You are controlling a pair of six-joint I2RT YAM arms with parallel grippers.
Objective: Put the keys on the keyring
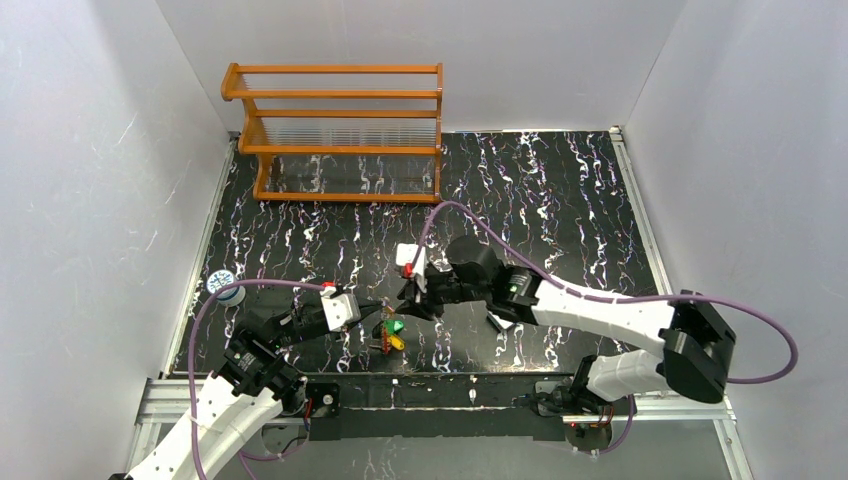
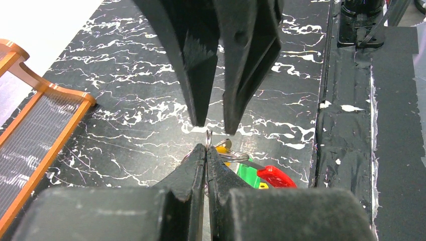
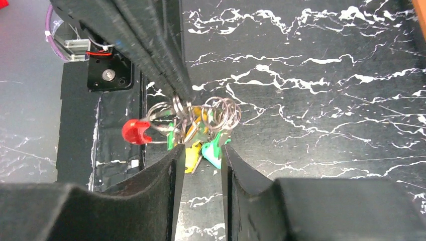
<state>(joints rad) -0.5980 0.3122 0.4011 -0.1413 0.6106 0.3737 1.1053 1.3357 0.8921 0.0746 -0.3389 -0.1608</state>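
Left gripper (image 2: 207, 148): fingers clamped on the keyring (image 3: 228, 113) wire, near the table's front edge, mid-width. Right gripper (image 3: 202, 150): fingers apart, clear of the keys (image 3: 212, 151). Recommendation: close squarely on one key head and hold the ring rigid.

- The rack (image 1: 340, 135) stands on the table (image 1: 560, 200), at its far left.
- A small round item (image 1: 222, 284), perhaps a roll, lies at the table's left edge.
- The keyring (image 3: 201, 113) sits near the front edge, left of centre, pinched at the tip of the left gripper (image 2: 207, 148).
- The keys (image 3: 191, 156) hang below the keyring, clear of the parted fingers of the right gripper (image 3: 201, 150), which faces the left gripper from the right.
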